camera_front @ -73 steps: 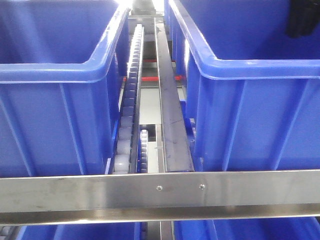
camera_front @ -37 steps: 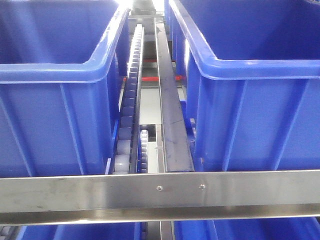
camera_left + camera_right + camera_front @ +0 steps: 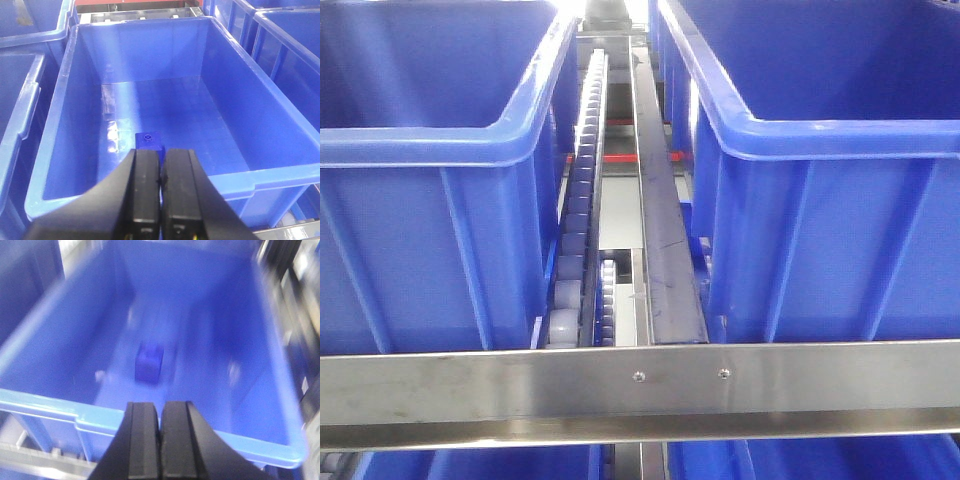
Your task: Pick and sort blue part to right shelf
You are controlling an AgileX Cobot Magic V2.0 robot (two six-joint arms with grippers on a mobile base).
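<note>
L bin (image 3: pixel 60 150): our left wrist cam looks down into it; deep walls keep a small part from rolling off, so we must go in from above.
L part (image 3: pixel 149 140): blue block w/ a round stud on top, flat on the bin floor, near the front wall, just beyond our fingertips in view. Prob. our pick target.
L gripper (image 3: pixel 160 167): hangs over the front rim, pads pressed together, nothing between them. Centred on the part, we judge to line up a straight drop; it has to spread before going down.
Rack: front cam shows the steel bar (image 3: pixel 640 385) across the front & a roller track (image 3: pixel 582 200) between two bins; rollers prob. let bins slide fwd. No arm in this view.
R bin (image 3: pixel 280 440): right-hand bin, likely the drop spot. View is blurred.
R part (image 3: pixel 149 361): a blue block on that bin's floor, mid-way; detail too smeared to read.
R gripper (image 3: pixel 160 440): above the near rim, fingers together, empty. Not in a carry role as far as we can judge.
</note>
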